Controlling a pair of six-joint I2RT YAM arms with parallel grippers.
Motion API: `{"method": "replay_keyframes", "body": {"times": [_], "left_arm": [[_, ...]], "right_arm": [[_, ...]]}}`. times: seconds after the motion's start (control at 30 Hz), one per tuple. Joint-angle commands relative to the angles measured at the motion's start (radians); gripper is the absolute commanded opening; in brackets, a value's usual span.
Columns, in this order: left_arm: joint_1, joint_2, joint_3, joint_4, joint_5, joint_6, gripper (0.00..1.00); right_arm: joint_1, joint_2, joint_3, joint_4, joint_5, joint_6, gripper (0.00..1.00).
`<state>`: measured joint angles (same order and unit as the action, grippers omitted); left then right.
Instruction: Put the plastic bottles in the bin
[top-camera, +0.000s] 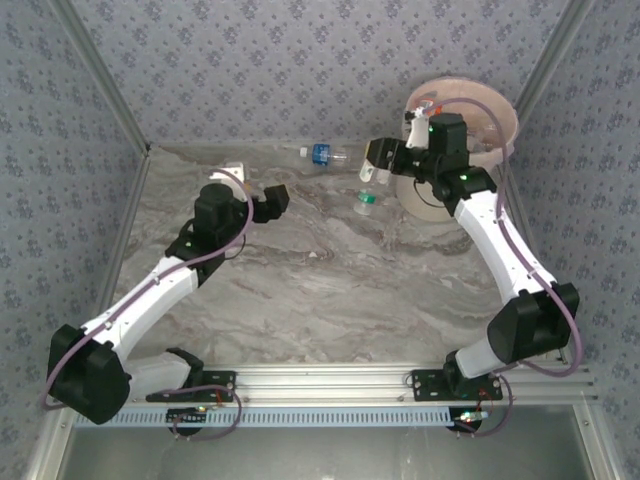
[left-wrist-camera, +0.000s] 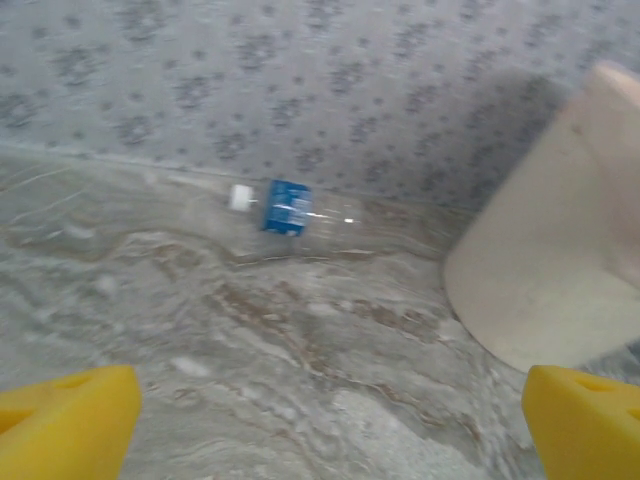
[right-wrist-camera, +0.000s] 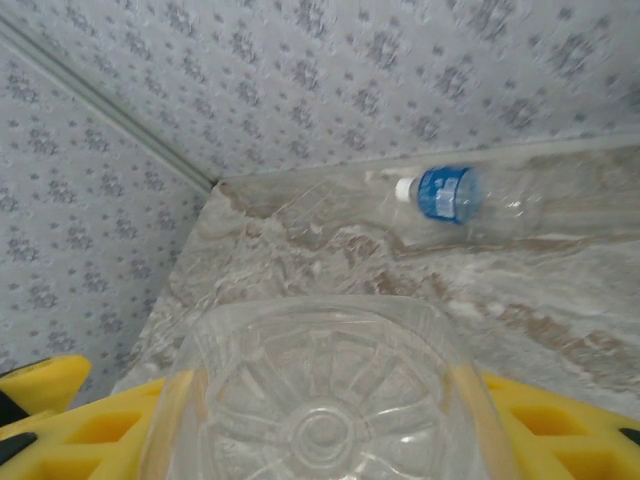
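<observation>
The blue-label bottle (left-wrist-camera: 290, 208) lies on the marbled table (left-wrist-camera: 300, 390) along the grey flowered wall (left-wrist-camera: 300, 70); its writing is too blurred to read. The left gripper (top-camera: 272, 203) is spread wide and empty. The right gripper (right-wrist-camera: 320, 435) pinches a clear bottle (right-wrist-camera: 320, 350) beside the bin (top-camera: 503, 118).

Right hand (top-camera: 378, 155), perhaps gripping a bottle (top-camera: 368, 190), beside the bin (top-camera: 512, 125).

The bin (top-camera: 427, 203) stands on the table (top-camera: 330, 290) at upper right. One bottle (top-camera: 322, 154) lies against the back wall, upper centre. Another bottle (top-camera: 367, 200) is held in the right gripper, just left of the bin.
</observation>
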<state>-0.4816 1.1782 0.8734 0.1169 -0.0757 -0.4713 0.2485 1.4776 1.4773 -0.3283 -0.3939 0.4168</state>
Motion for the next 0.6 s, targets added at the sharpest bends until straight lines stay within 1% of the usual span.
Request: {"method": "replay_keyframes", "body": {"times": [0.0,0.17,0.23,0.3,0.43,0.57], "left_arm": [[0.034,-0.029,-0.022,-0.058,-0.098,-0.103,0.98],[0.088,-0.035,-0.03,-0.122,-0.129,-0.155,0.98],[0.105,-0.037,-0.034,-0.133,-0.129,-0.171,0.98],[0.115,-0.039,-0.04,-0.138,-0.129,-0.183,0.98],[0.126,-0.042,-0.047,-0.15,-0.123,-0.186,0.98],[0.127,-0.049,-0.052,-0.159,-0.134,-0.179,0.98]], "right_arm": [[-0.025,-0.063,0.072,-0.076,0.078,-0.086,0.46],[-0.065,-0.092,0.136,-0.13,0.183,-0.17,0.46],[-0.1,-0.094,0.162,-0.124,0.212,-0.177,0.46],[-0.148,-0.093,0.176,-0.088,0.194,-0.153,0.45],[-0.256,-0.073,0.188,0.039,0.098,-0.056,0.45],[-0.33,-0.017,0.242,0.079,0.09,-0.016,0.45]]}}
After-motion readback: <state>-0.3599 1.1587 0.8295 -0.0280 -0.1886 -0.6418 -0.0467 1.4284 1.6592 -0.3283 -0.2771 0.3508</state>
